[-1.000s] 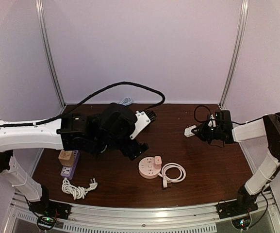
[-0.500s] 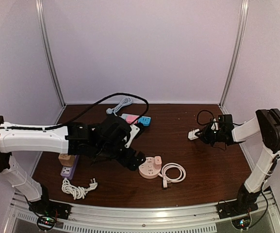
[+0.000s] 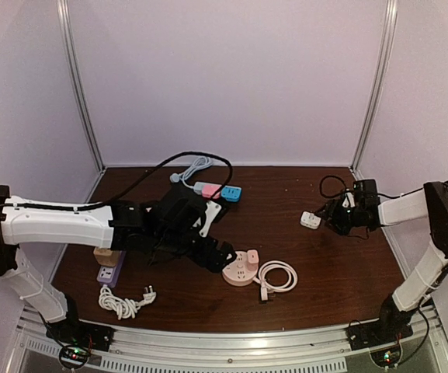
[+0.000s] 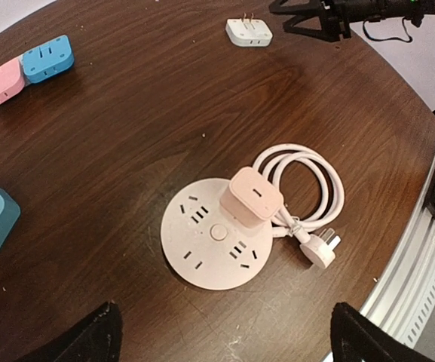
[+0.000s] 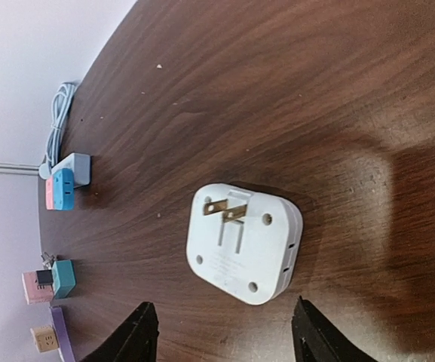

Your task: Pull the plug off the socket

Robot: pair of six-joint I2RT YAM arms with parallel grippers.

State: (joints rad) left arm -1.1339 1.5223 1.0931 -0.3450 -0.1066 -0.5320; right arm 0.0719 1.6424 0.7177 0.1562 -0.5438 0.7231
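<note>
White plug (image 5: pixel 243 245), just released, lies prongs-up at the desk's (image 3: pixel 286 194) three o'clock before the parted right claw (image 5: pixel 225 335), as the wide-open left claw (image 4: pixel 225 343) hangs over the still-plugged pink socket (image 4: pixel 202 245).

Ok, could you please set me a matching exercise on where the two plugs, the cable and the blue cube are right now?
Things:
1. white plug
2. pink plug
3. cable
4. blue cube

Places:
A. coiled beside the round socket
B. plugged into the round socket
C. loose on the table, prongs up
D. far side, next to a pink cube

Pairs: 1-C, 2-B, 3-A, 4-D.
</note>
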